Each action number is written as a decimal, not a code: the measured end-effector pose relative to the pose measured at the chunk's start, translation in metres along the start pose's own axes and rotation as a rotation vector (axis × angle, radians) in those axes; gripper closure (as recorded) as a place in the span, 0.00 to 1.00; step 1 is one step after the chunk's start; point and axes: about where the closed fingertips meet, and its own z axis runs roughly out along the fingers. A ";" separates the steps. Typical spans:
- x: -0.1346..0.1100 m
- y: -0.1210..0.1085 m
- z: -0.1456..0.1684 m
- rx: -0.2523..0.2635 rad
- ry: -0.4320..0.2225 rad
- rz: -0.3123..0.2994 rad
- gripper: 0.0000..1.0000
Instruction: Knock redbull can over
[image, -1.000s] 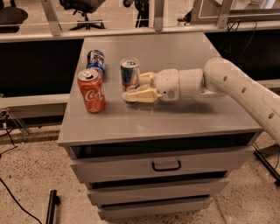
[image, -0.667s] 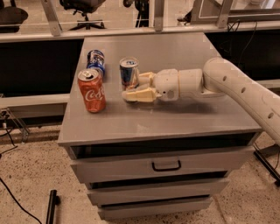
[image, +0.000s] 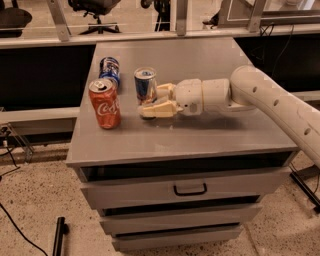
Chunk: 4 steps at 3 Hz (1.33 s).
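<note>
A: Item, redbull can (image: 145, 85): upright on the cabinet top (image: 200, 135), just right of the cola can (image: 104, 104), near the dark blue can (image: 109, 70). Change over the last second?

B: None of note: same spot, still standing. Item, gripper (image: 153, 101): low at the can's right side, fingers closing around it. Contact with the can unclear. Task reading: the knock is not yet delivered and the grip on the can is still closing.
</note>
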 end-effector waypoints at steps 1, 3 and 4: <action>-0.006 0.000 0.001 0.000 0.011 -0.007 0.98; -0.054 -0.002 -0.010 0.019 0.151 -0.079 0.99; -0.086 -0.003 -0.029 0.027 0.312 -0.121 0.99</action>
